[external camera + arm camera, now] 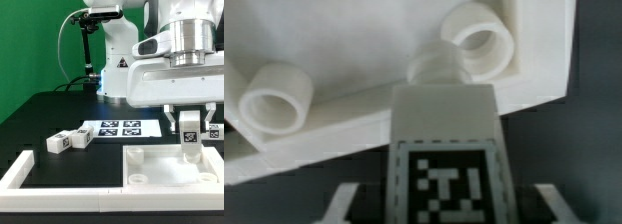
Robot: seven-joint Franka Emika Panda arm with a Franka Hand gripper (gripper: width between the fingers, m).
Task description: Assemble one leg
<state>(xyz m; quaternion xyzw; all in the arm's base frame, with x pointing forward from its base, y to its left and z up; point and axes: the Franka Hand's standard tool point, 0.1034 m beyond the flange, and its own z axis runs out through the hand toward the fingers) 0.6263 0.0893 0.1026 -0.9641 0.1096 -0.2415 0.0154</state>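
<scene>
Leg (446, 140) clamped upright between gripper (189, 136) fingers, tag cut off by frame edge. Lower end near panel (150, 166), contact not discernible. Loose legs (57, 143) seen left.

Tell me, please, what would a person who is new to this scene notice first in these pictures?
First comes the white leg with its black-and-white tag, held upright in the arm's jaws over the large white square panel at the exterior view's right. In the wrist view, two raised round holes of that panel show beyond the leg. At the exterior view's left, one loose leg and another lie on the black table.
</scene>
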